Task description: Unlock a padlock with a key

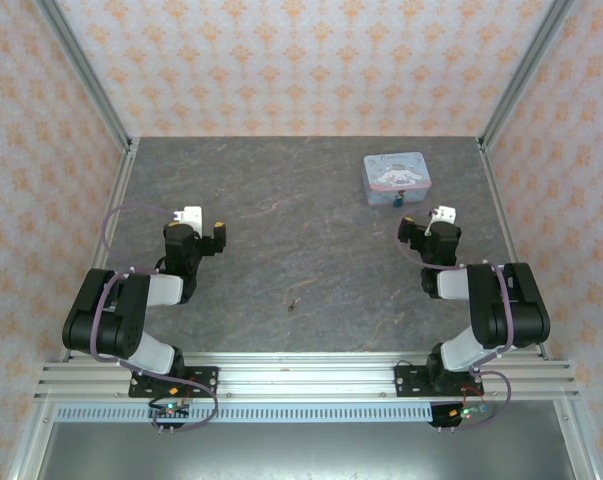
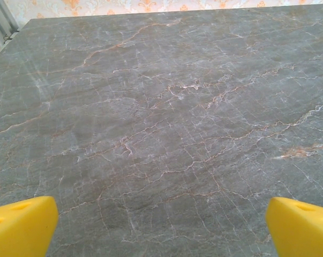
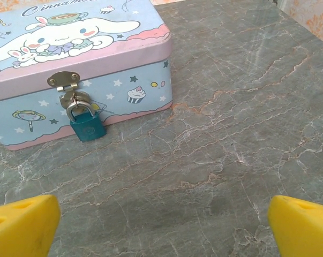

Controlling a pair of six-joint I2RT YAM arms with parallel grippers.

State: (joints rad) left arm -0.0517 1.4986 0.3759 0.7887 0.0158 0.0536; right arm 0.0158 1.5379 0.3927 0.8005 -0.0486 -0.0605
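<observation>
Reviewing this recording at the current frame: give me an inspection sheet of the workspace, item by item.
Surface: grey marbled table, no spills seen.
Job's things: teal padlock hangs from the hasp of the blue cartoon tin, far right, shackle looks closed; key lies alone near the front centre.
Clutter: nothing seen.
Grippers: left gripper open over bare table; right gripper open, facing the padlock, apart from it; both hold nothing.
Cables: purple cable loops along the left arm; right-arm cable runs down its link; neither touches the job's things.
Surroundings: patterned walls, aluminium frame, mounting rail.
</observation>
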